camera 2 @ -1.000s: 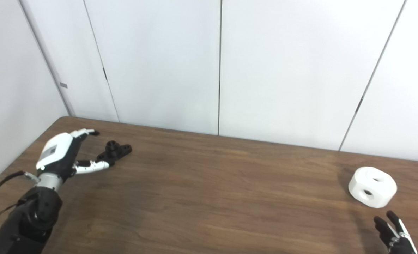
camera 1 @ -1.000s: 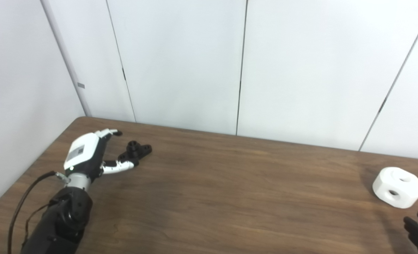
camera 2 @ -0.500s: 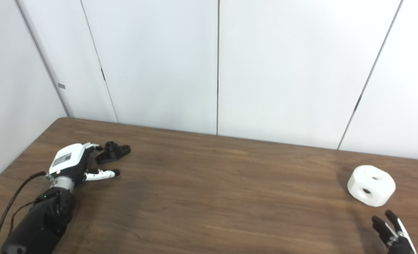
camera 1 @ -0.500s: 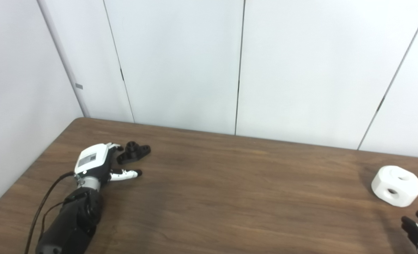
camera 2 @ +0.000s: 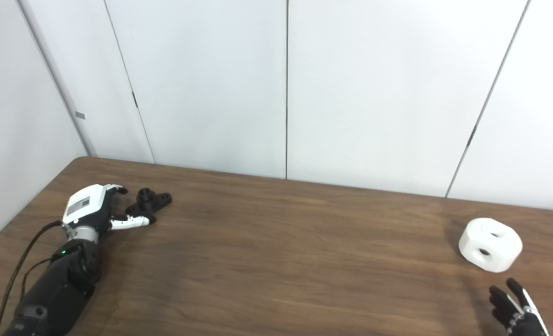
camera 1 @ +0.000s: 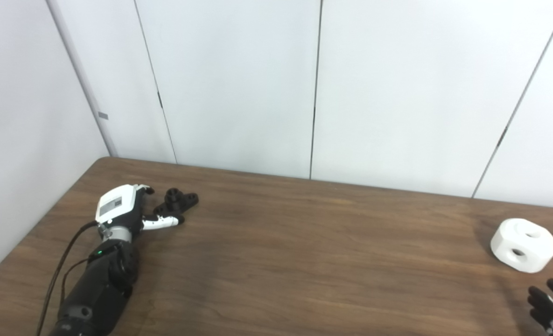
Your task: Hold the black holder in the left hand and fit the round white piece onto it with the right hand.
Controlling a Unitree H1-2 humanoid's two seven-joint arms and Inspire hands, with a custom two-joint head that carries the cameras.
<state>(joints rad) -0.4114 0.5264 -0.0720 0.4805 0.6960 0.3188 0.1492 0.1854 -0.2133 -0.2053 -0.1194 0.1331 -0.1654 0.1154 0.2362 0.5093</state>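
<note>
At the tabletop's [camera 1: 276,261] far left, the left robot hand [camera 1: 122,211] has dropped beside the holder [camera 1: 179,200], fingers spread, not yet gripping, while the right robot hand [camera 2: 514,311] waits unclenched near the white piece [camera 2: 490,244].

Left hand [camera 1: 120,211] beside black holder [camera 1: 179,200], white piece [camera 1: 523,245] far right

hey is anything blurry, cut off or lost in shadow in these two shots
Left eye view: soft overall, even light, no glare; the right hand is cropped at the corner. Right eye view: the black holder reads as a dark shape with little detail; the round white piece casts only a faint shadow on the table.
</note>
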